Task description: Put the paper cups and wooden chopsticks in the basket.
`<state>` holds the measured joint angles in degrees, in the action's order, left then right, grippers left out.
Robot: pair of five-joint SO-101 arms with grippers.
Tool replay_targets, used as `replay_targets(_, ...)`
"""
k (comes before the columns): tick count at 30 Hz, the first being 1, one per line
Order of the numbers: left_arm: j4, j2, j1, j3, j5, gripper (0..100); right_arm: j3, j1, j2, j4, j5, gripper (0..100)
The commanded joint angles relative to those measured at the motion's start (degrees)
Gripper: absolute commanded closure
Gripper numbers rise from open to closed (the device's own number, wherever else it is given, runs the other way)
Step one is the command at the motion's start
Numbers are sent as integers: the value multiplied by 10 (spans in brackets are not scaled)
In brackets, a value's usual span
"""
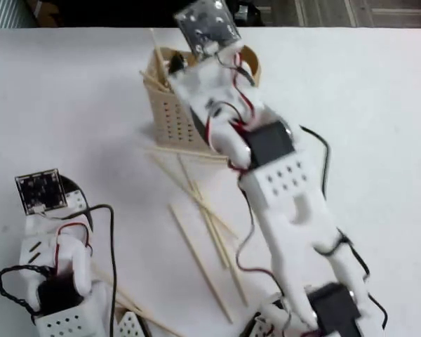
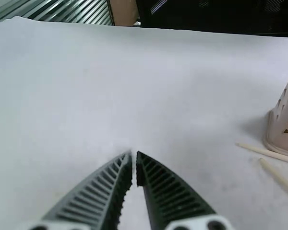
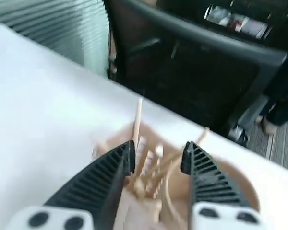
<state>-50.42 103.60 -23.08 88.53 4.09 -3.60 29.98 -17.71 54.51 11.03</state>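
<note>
Right gripper (image 3: 156,160) wide, empty, hovers over basket (image 1: 170,118). Upright chopsticks (image 3: 137,120) stand inside it. Loose chopsticks (image 1: 200,210) lie on table (image 1: 379,105) at basket's 6 o'clock, long axes mostly 11-to-5. Left gripper (image 2: 133,160) nearly closed, empty, with pile toward its 3 o'clock. Right arm seems clearly nearer the basket.

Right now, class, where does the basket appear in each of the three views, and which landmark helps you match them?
High view: the basket stands far across the table, partly under the right arm.
Left wrist view: the basket sits at the picture's edge, beyond the shut left tool.
Right wrist view: the basket lies just beneath the open right tool.
Shared landmark: wooden chopsticks, loose by its foot, one standing in it.
</note>
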Motion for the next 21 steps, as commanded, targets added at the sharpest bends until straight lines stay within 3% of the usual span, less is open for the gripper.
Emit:
replay_targets(1, -2, 8, -3, -4, 5, 961, -4, 0, -47, 162, 4, 836)
replay_targets(5, -2, 8, -3, -4, 5, 961, 18, 21, -47, 314, 7, 835)
replay_targets(8, -2, 8, -3, -4, 5, 961, 80, 36, -51, 348, 7, 834)
replay_targets(17, -3, 8, -2, -4, 5, 961, 281, 39, -47, 269, 8, 827)
replay_targets(21, -3, 8, -1, -4, 5, 961, 366, 62, -46, 229, 8, 717)
